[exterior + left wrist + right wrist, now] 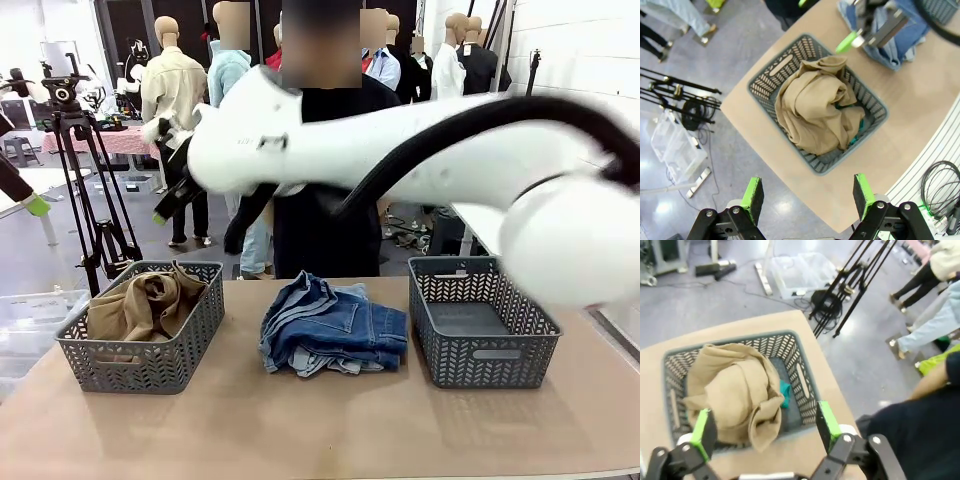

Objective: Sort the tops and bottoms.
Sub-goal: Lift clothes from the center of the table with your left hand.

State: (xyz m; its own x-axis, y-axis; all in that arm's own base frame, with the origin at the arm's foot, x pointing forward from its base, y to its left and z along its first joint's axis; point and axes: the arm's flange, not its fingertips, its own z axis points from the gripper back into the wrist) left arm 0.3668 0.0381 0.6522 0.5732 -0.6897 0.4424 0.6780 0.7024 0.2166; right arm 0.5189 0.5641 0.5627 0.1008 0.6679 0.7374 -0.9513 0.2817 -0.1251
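A tan shirt (145, 300) fills the left grey basket (150, 365), and a teal-green top (855, 137) peeks out under it. The tan shirt (815, 110) (735, 390) lies crumpled, with the teal-green top (785, 387) beside it. The denim bottoms (335, 330) lie in a heap at the table's middle, darker blue over pale blue. My right gripper (165, 205) hangs open and empty in the air above the left basket; the right gripper (765, 430) looks down on it. My left gripper (807, 195) is open, empty, high over that basket's outer side.
An empty grey basket (480, 320) stands at the table's right. A person in black (325, 170) stands at the far edge behind my right arm. A tripod (95, 180) and clear plastic boxes (30, 310) are on the floor to the left.
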